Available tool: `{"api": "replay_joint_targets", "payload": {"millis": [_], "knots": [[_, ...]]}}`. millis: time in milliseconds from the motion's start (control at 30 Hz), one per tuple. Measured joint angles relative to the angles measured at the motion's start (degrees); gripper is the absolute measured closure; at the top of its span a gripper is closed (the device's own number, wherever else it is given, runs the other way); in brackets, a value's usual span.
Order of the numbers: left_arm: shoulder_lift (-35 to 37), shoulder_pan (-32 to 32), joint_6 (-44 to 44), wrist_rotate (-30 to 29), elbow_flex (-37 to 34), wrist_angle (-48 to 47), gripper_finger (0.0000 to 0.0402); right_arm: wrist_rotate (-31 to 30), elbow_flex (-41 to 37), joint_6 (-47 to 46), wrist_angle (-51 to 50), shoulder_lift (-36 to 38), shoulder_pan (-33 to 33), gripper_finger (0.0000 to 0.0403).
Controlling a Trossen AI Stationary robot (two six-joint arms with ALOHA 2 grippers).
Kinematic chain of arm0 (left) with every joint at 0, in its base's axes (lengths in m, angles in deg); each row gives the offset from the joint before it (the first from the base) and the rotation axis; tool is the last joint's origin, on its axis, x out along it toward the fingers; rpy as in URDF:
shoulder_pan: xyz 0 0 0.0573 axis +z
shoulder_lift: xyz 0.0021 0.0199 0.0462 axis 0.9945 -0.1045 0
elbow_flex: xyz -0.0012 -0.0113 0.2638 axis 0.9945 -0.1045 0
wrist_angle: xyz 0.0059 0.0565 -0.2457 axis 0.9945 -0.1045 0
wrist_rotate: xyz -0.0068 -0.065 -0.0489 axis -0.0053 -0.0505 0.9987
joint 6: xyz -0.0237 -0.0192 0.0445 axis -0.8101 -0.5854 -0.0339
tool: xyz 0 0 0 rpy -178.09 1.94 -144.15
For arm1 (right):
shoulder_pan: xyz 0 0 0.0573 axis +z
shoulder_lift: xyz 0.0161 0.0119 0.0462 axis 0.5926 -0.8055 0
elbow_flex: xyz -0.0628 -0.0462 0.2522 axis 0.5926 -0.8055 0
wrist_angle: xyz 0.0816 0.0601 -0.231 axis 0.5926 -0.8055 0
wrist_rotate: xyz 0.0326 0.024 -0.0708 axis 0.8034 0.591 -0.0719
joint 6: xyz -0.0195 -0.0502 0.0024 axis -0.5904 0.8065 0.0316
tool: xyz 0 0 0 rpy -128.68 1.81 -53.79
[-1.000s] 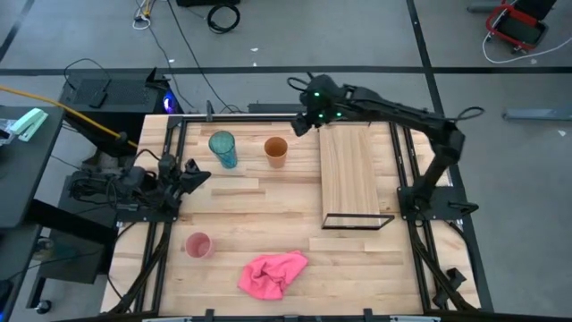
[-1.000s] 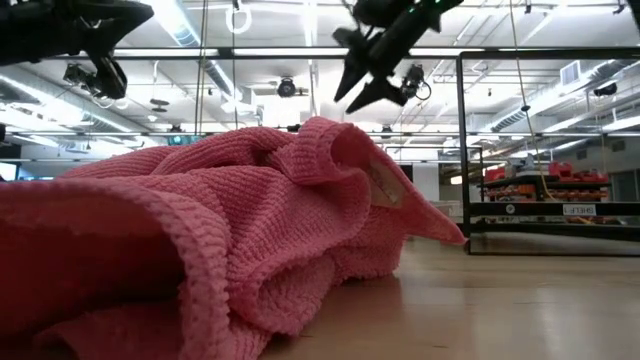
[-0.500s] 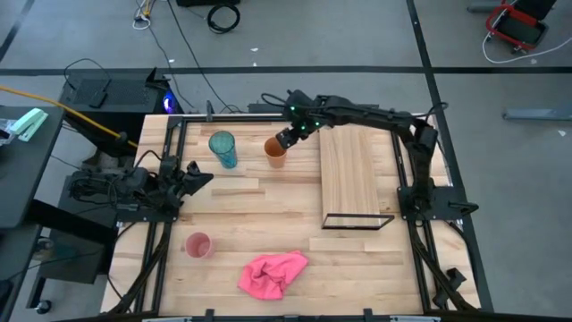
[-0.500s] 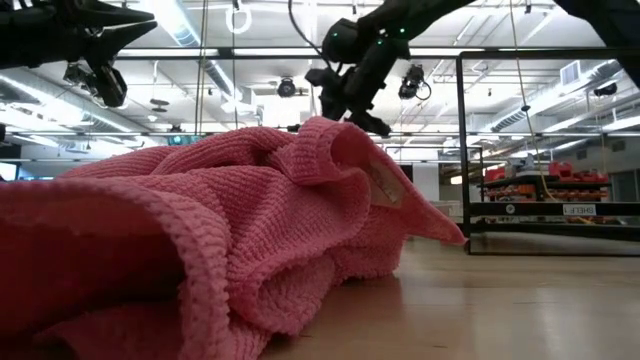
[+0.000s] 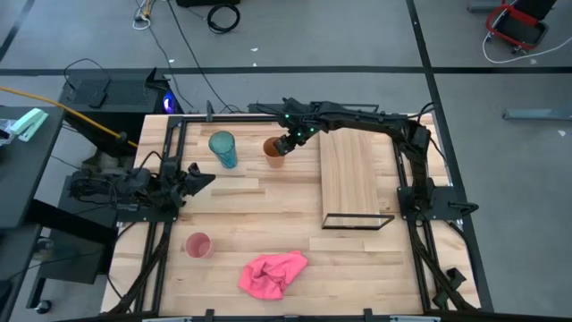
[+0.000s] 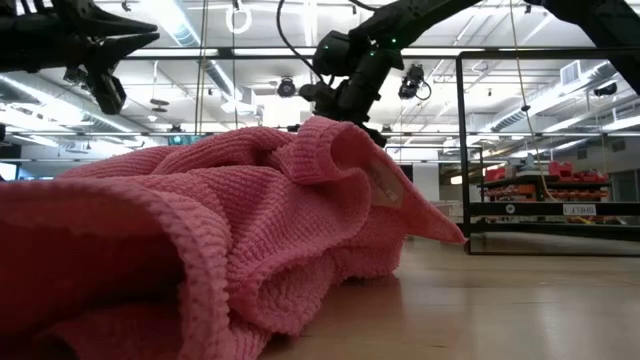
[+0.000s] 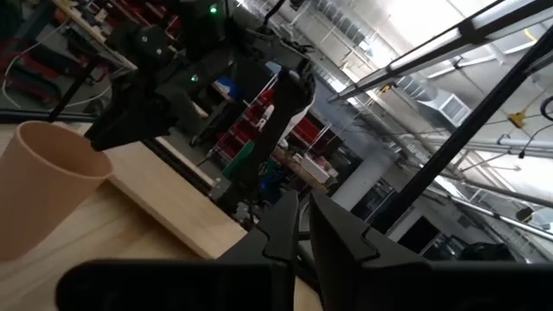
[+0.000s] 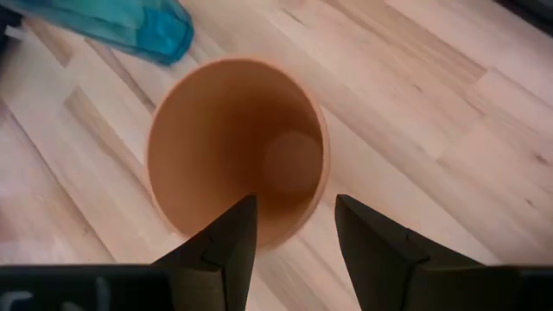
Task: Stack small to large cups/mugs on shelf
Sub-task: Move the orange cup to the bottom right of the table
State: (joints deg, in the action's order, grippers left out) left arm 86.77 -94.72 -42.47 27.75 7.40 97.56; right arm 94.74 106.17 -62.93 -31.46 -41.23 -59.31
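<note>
The orange cup (image 5: 273, 149) stands upright at the table's far side, between the teal cup (image 5: 222, 148) and the shelf (image 5: 350, 174). The small pink cup (image 5: 197, 244) stands near the left front. My right gripper (image 5: 285, 143) is open at the orange cup's rim. In the right wrist view (image 8: 294, 203) one finger is over the cup's mouth (image 8: 233, 155) and the other is outside its wall. My left gripper (image 5: 198, 174) is shut and empty at the table's left edge. My right gripper stands open astride the orange cup's wall on the side toward the shelf (image 8: 307, 220), coming slanting down from the table's right. I cannot tell whether either finger touches the wall. The cup stands upright on the table.
A crumpled pink cloth (image 5: 273, 273) lies near the front edge and fills most of the low view (image 6: 200, 230). The shelf's black wire frame (image 5: 357, 221) stands at its near end. Bare tabletop lies between the cups and the cloth.
My right gripper has gone from the shelf's far end toward the table's left and down to the orange cup's rim, staying open. The cups, shelf and cloth have kept their places.
</note>
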Motion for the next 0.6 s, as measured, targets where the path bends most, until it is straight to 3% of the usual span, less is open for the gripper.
{"api": "replay_joint_targets", "payload": {"millis": [133,600], "knots": [[-0.13,0.00,-0.07,0.00,0.00,-0.66,0.0371,-2.29,0.00,-0.22,0.11,0.00,-0.13,0.0242],[-0.58,0.00,-0.05,-0.33,0.00,-1.44,0.0370,-2.05,-0.07,-1.95,1.33,-3.24,-0.61,0.0277]]}}
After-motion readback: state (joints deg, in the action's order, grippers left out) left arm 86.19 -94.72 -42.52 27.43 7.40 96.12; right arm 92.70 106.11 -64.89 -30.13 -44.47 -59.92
